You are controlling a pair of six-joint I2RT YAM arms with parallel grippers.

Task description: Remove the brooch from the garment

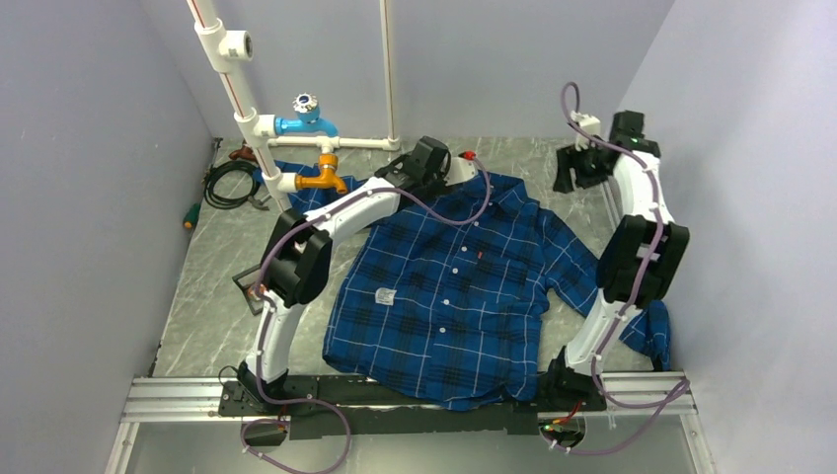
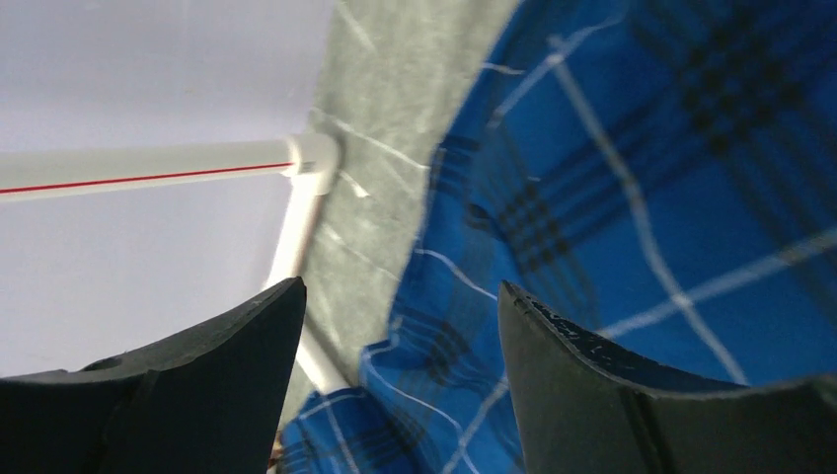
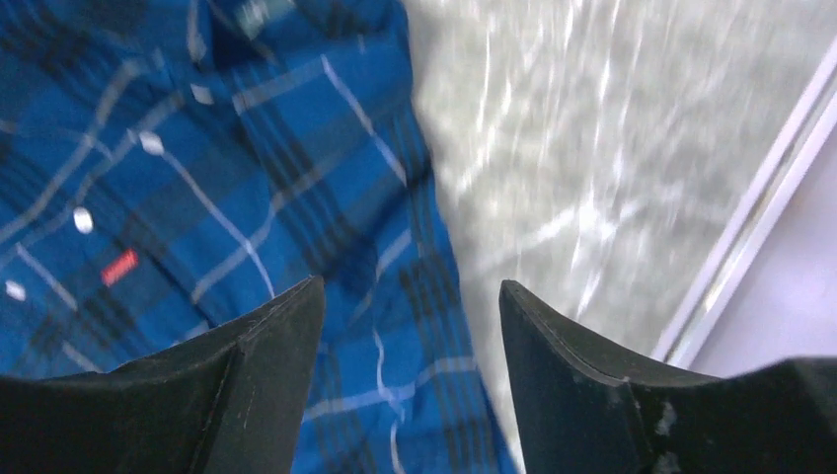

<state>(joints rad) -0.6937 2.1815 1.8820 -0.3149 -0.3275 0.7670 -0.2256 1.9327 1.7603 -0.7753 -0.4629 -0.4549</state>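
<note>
The blue plaid garment (image 1: 454,286) lies spread flat on the table, collar at the far end. The brooch does not show in any view. My left gripper (image 1: 434,173) hangs over the collar and left shoulder. In the left wrist view it is open (image 2: 400,296) and empty, with plaid cloth (image 2: 642,178) and the cloth's edge below it. My right gripper (image 1: 574,170) is raised past the shirt's right shoulder. In the right wrist view it is open (image 3: 410,291) and empty over the shirt's edge (image 3: 395,247). The red tag (image 3: 119,267) and white buttons show there.
White pipes with a blue valve (image 1: 306,123) and an orange valve (image 1: 322,179) stand at the back left. A pipe (image 2: 148,168) shows close in the left wrist view. A black cable coil (image 1: 229,183) lies far left. A white label (image 1: 385,296) sits on the shirt. Walls close in on both sides.
</note>
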